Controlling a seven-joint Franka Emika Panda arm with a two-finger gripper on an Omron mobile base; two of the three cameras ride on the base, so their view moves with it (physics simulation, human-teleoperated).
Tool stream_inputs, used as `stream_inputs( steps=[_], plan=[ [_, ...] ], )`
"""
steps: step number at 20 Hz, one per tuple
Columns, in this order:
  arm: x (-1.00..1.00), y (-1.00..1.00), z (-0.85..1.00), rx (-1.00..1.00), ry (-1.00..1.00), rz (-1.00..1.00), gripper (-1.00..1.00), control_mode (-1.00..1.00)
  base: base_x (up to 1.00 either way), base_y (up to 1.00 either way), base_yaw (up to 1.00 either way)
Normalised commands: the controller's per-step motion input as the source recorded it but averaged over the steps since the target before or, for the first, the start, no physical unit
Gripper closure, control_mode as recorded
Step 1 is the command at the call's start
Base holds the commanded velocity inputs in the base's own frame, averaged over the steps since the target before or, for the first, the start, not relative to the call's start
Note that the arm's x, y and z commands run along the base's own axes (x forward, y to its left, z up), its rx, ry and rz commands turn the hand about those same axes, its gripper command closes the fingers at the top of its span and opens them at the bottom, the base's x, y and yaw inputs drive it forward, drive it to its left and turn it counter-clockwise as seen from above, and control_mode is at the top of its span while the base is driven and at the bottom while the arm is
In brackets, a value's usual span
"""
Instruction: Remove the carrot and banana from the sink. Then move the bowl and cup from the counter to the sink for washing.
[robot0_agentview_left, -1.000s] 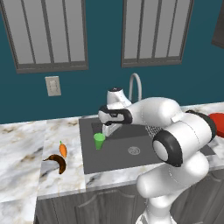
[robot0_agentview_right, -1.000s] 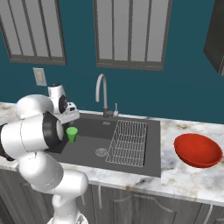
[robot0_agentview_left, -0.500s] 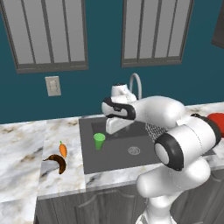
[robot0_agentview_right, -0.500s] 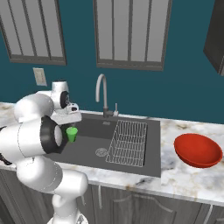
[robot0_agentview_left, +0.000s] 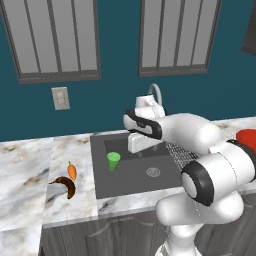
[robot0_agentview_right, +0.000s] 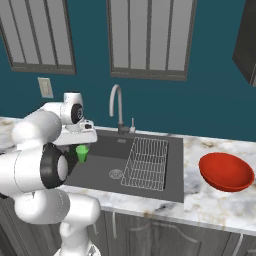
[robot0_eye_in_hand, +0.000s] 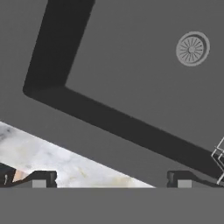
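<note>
The green cup (robot0_agentview_left: 113, 161) (robot0_agentview_right: 82, 153) stands upright in the left part of the dark grey sink (robot0_agentview_left: 150, 187) (robot0_agentview_right: 100, 172). My gripper (robot0_agentview_left: 141, 149) (robot0_agentview_right: 82, 141) (robot0_eye_in_hand: 111, 180) hovers over the sink just right of the cup, open, its fingertips (robot0_eye_in_hand: 41, 178) wide apart with nothing between them. The orange carrot (robot0_agentview_left: 72, 171) and the dark brown banana (robot0_agentview_left: 65, 186) lie side by side on the marble counter (robot0_agentview_left: 25, 170) left of the sink. On the counter to the right of the sink rests the red bowl (robot0_agentview_right: 226, 171) (robot0_agentview_left: 247, 140).
A wire rack (robot0_agentview_right: 147, 162) fills the sink's right half, with the round drain (robot0_agentview_right: 116, 174) (robot0_eye_in_hand: 192, 48) beside it. The curved steel faucet (robot0_agentview_right: 117, 105) (robot0_agentview_left: 155, 92) rises at the sink's back edge. A wall outlet (robot0_agentview_left: 61, 98) is behind the left counter.
The hand has shifted slightly to the right over the sink. The cup, carrot, banana and bowl have not moved.
</note>
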Motion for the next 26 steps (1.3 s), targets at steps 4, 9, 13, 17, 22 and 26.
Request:
stream_inputs(
  steps=[4,9,13,17,22,26],
  plan=[
    [-0.27,-0.37,0.04,-0.07,0.00,-0.15,-1.00,-1.00,0.00,0.00,0.00],
    [-0.27,-0.40,0.07,-0.07,0.00,-0.13,-1.00,-1.00,0.00,0.00,0.00],
    [-0.25,-0.40,0.10,-0.06,-0.02,-0.12,-1.00,-1.00,0.00,0.00,0.00],
    [-0.23,-0.42,0.12,-0.02,-0.08,-0.11,-1.00,-1.00,0.00,0.00,0.00],
    [-0.18,-0.44,0.12,-0.03,-0.06,-0.07,-1.00,-1.00,0.00,0.00,0.00],
    [-0.16,-0.48,0.10,-0.03,-0.10,-0.02,-1.00,-1.00,0.00,0.00,0.00]
  ],
)
